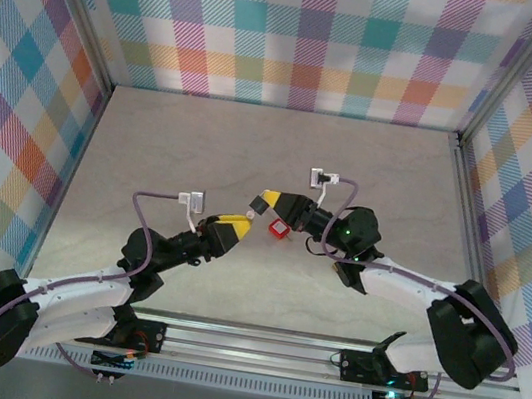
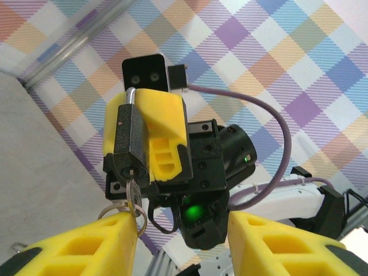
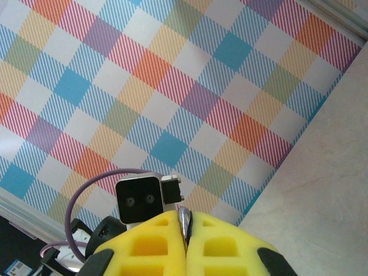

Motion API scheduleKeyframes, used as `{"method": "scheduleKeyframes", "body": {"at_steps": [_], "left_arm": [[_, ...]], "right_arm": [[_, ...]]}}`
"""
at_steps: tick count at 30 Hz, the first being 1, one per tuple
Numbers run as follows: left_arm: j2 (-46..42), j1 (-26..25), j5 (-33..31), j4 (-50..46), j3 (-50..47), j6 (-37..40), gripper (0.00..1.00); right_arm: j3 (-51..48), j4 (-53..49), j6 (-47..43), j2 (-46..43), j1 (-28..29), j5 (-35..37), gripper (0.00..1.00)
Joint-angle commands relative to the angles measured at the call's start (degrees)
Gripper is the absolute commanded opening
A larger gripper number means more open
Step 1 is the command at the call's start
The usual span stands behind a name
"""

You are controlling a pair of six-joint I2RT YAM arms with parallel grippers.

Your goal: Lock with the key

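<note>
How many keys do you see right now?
1. The key is stuck in the bottom of the padlock held by the right end effector, its ring hanging below. More could hide behind a finger of the left end effector.

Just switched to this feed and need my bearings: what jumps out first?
The two arms meet in mid-air over the middle of the table. The right gripper is clamped on a black padlock with a key in its keyhole, and the left gripper hangs open just short of that key. Bright plaid walls ring the scene.
</note>
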Motion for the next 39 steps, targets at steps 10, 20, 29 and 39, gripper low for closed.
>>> {"method": "scheduleKeyframes", "body": {"at_steps": [10, 20, 29, 39], "left_arm": [[0.17, -0.26, -4.07, 5.87, 0.11, 1.14, 0.41], [-0.60, 0.24, -5.96, 4.12, 0.67, 1.68, 0.30], [-0.38, 0.94, -7.11, 3.24, 0.78, 2.12, 0.30], [-0.34, 1.63, -7.74, 3.48, 0.63, 2.29, 0.25]], "right_arm": [[-1.50, 7.31, 1.87, 1.12, 1.78, 3.96, 0.00], [-2.61, 10.45, 3.15, 2.26, 2.69, 3.77, 0.00], [-2.71, 11.82, 3.14, 3.43, 3.53, 2.64, 0.00], [-2.43, 13.20, 3.40, 4.71, 4.71, 2.68, 0.00]]}}
